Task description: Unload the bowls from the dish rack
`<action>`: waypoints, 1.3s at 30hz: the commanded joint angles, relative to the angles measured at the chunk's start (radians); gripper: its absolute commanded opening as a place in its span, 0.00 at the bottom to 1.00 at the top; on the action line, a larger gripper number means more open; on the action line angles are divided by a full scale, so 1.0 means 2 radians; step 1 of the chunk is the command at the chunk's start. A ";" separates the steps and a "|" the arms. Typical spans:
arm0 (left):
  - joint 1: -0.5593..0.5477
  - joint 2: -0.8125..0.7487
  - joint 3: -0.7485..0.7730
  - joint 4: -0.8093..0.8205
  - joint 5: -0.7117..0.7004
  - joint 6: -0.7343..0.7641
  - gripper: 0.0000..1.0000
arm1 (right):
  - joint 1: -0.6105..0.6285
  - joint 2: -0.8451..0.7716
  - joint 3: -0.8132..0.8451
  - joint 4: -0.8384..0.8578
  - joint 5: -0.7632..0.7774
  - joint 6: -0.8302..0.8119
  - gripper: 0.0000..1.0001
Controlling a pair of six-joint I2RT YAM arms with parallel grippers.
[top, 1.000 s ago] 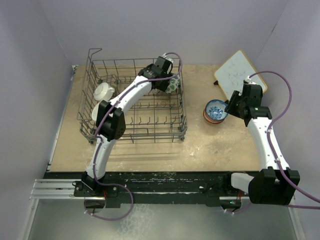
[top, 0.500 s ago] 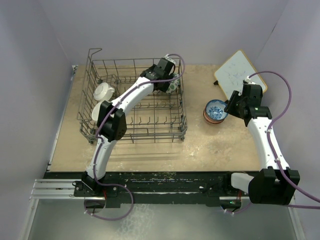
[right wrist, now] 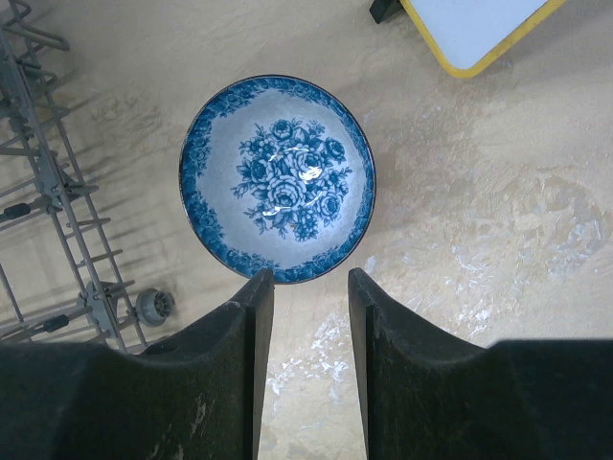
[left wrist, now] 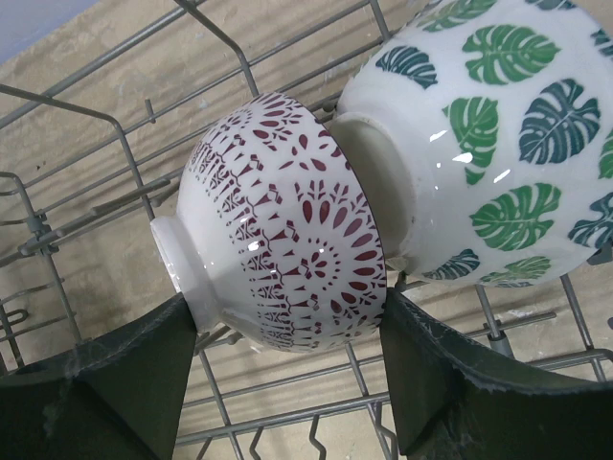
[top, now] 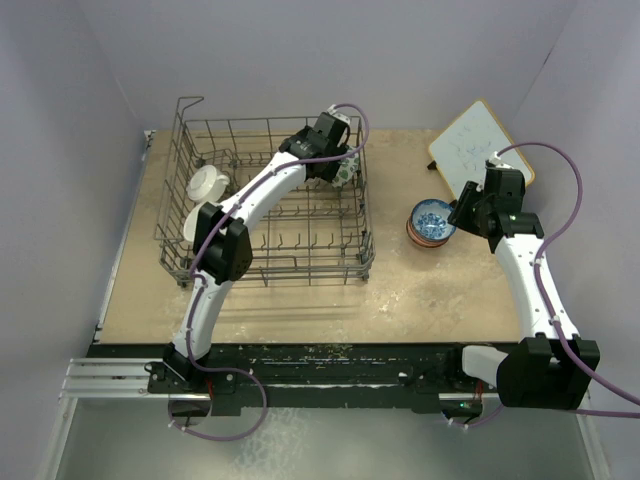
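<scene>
The dark wire dish rack (top: 262, 272) stands at the table's left. In the left wrist view a purple-red patterned bowl (left wrist: 287, 230) lies on its side on the rack wires (left wrist: 287, 383), touching a green-leaf bowl (left wrist: 488, 144). My left gripper (left wrist: 287, 326) straddles the purple bowl, one finger against its foot and the other against its rim; it sits at the rack's far right corner (top: 335, 165). White bowls (top: 207, 183) rest at the rack's left. My right gripper (right wrist: 311, 287) is open and empty, just short of a blue floral bowl (right wrist: 278, 177), stacked on a red-orange one (top: 432, 222).
A white board with a yellow edge (top: 480, 150) leans at the back right, also in the right wrist view (right wrist: 469, 29). The rack's right wall (right wrist: 57, 192) lies left of the blue bowl. Purple walls close in the table on three sides.
My left gripper has risen slightly at the rack's far right corner, now covering most of the green-leaf bowl from above. The right arm has not moved.
</scene>
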 commanded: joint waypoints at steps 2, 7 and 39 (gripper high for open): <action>0.006 -0.057 0.044 0.010 -0.020 -0.006 0.31 | 0.001 0.000 0.001 0.016 -0.005 -0.006 0.39; 0.007 -0.061 0.059 0.004 -0.016 -0.006 0.31 | 0.001 0.000 0.004 0.014 -0.006 -0.005 0.39; 0.076 -0.283 -0.189 0.154 0.409 -0.306 0.33 | 0.097 0.074 0.122 0.052 -0.132 0.004 0.51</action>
